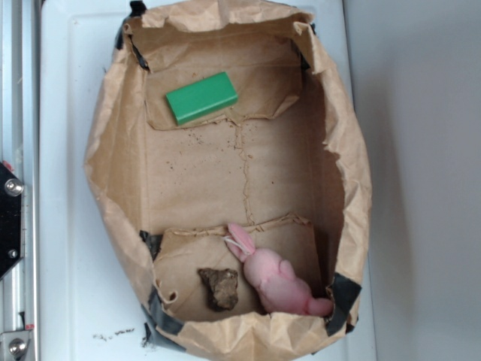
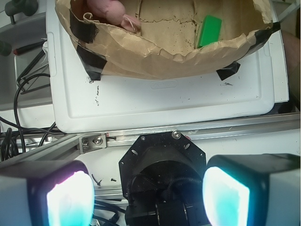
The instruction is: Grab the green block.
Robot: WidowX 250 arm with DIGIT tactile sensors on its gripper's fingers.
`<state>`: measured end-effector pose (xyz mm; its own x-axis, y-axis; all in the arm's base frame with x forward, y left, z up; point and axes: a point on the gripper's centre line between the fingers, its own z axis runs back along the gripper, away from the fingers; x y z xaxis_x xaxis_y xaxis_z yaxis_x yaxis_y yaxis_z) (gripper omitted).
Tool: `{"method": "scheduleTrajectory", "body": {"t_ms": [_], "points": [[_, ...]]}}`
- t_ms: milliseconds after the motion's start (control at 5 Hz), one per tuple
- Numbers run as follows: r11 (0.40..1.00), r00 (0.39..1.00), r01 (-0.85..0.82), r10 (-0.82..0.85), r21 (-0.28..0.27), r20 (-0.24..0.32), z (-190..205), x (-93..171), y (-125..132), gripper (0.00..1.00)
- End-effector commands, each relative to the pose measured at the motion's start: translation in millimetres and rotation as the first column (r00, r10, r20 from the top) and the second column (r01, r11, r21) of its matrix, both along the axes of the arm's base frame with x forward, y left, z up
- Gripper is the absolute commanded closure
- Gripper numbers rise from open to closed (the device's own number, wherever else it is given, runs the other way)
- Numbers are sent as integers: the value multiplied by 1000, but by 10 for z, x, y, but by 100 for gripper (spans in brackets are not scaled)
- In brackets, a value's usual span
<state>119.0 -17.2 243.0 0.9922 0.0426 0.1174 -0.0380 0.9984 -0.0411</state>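
The green block [image 1: 201,98] lies flat on the paper floor at the far end of a brown paper-lined box [image 1: 113,150]. In the wrist view the green block [image 2: 209,31] shows at the top right, inside the box's torn paper rim [image 2: 155,56]. My gripper [image 2: 146,195] is open and empty, its two glowing pads [image 2: 69,200] wide apart at the bottom of the wrist view. It hangs over the robot's black base, outside the box and well short of the block. The gripper does not show in the exterior view.
A pink plush bunny [image 1: 278,280] and a lumpy brown rock-like chunk [image 1: 219,288] lie at the box's near end. The box stands on a white tray [image 2: 160,106]. A metal rail [image 2: 197,134], a black base mount [image 2: 162,165] and loose cables [image 2: 23,94] lie below the gripper.
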Motion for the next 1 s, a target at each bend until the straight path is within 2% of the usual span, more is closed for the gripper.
{"method": "scheduleTrajectory", "body": {"t_ms": [0,200,400,600,800], "points": [[1000,1000,0,0,0,0,0,0,0,0],[995,994,-103,103,-2,35,-78,479,85,0],[997,997,-69,69,-21,23,-149,810,237,0],[999,998,33,-32,-27,49,-279,1029,413,0],[995,990,95,-95,-3,106,-493,1261,638,0]]}}
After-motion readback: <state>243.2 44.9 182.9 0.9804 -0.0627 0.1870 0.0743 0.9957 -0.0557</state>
